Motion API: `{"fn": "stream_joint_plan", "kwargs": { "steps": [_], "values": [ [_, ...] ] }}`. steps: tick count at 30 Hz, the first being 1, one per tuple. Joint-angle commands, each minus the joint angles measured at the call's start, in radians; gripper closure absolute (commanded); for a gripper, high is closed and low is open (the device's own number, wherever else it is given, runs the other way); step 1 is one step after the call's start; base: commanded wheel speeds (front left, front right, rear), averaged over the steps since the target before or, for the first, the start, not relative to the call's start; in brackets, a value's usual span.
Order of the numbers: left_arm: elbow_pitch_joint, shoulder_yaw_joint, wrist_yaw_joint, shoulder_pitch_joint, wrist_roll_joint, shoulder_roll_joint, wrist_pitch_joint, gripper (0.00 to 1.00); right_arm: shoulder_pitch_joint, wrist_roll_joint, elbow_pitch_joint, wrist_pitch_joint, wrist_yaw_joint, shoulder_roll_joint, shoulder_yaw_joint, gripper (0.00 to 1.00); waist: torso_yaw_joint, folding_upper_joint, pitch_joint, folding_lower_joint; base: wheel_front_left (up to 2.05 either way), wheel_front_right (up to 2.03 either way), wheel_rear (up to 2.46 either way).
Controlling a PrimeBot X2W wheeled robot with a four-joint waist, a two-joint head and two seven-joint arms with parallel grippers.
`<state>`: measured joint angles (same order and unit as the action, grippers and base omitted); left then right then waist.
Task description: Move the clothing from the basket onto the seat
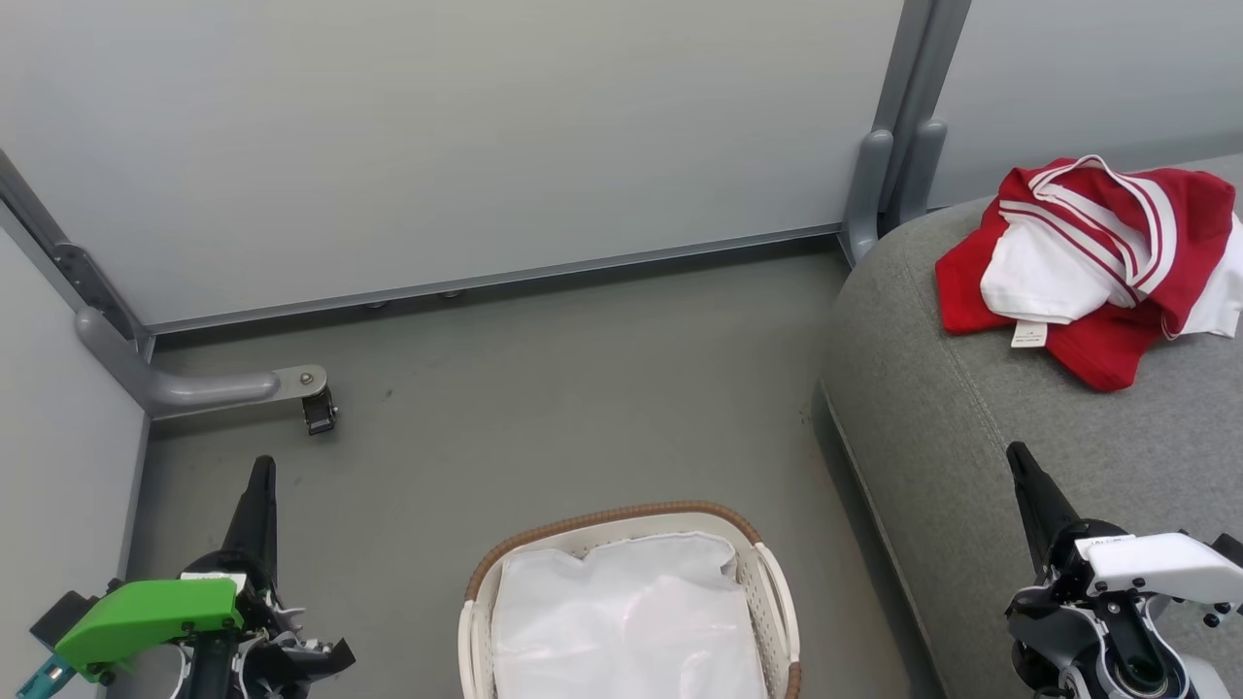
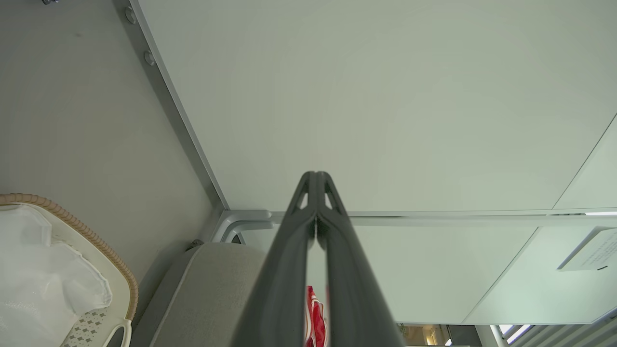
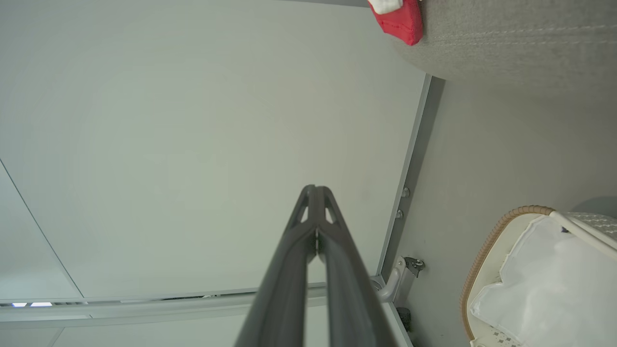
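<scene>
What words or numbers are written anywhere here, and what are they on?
Nothing here can be read for sure.
White tag on the clothing: print too small to read.
White sheet on a far panel: lines of print, blurred.
White cover behind the right end effector: tiny mark, too small to read.

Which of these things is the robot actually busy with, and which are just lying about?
For the job: red-and-white clothes, basket, grey seat.
Just lying about: white liner in the basket, small wheel, wall panels.
</scene>
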<state>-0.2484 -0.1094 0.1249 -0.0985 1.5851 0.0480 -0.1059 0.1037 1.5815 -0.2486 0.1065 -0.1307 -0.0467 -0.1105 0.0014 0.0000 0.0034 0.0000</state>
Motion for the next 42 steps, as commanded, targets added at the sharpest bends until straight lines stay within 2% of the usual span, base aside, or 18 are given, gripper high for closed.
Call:
{"fn": "stream_joint_plan", "kwargs": {
  "steps": [1,42],
  "values": [
    [0.004,-0.006,0.008,-0.016,0.022,0.004,-0.008,1.0,0.008,0.022,0.006,0.009,0.0,-0.006,-0.005,1.0,-0.001,0.0,0.0,0.0,0.0,0.0,0.0],
    [0.005,-0.007,0.009,-0.016,0.029,0.004,-0.012,1.0,0.008,0.033,0.006,0.011,0.0,-0.006,-0.005,1.0,-0.001,0.0,0.0,0.0,0.0,0.0,0.0]
  ]
}}
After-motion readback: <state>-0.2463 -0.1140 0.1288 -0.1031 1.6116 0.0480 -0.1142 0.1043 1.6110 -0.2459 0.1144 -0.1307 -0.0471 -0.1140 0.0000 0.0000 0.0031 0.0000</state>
